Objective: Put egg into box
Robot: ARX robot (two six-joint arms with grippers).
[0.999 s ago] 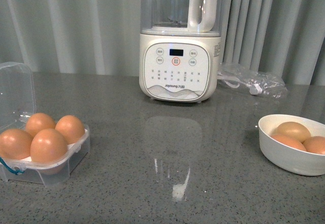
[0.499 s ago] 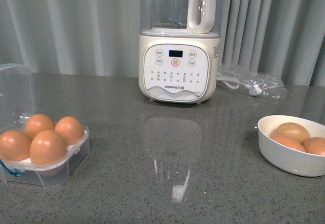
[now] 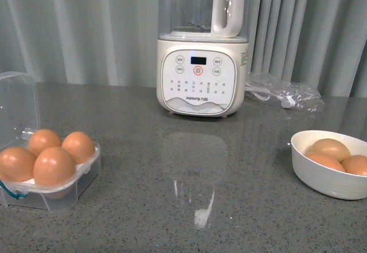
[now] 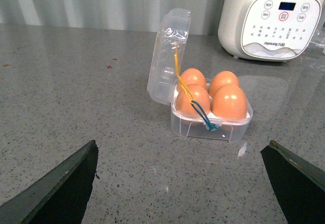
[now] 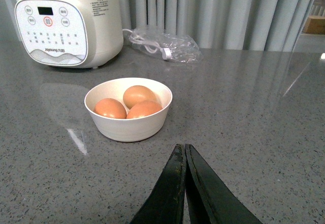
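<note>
Left of the blender (image 3: 202,75) and forward of it: box (image 3: 69,194), lid (image 3: 17,104) tilted up, all four places filled — egg (image 3: 54,166) in the front one. Left gripper (image 4: 181,144) spread wide and empty, facing the box. Right of the blender and forward: white bowl (image 3: 321,179) holding three more eggs (image 3: 330,148). Right gripper (image 5: 184,148) pinched shut on nothing, just short of the bowl. Risks, by judgement: bringing another egg with no place free, stacking and a crack — or swinging the lid down over the blue cord (image 4: 205,122) draped across the eggs, snagging it and dragging the box.
</note>
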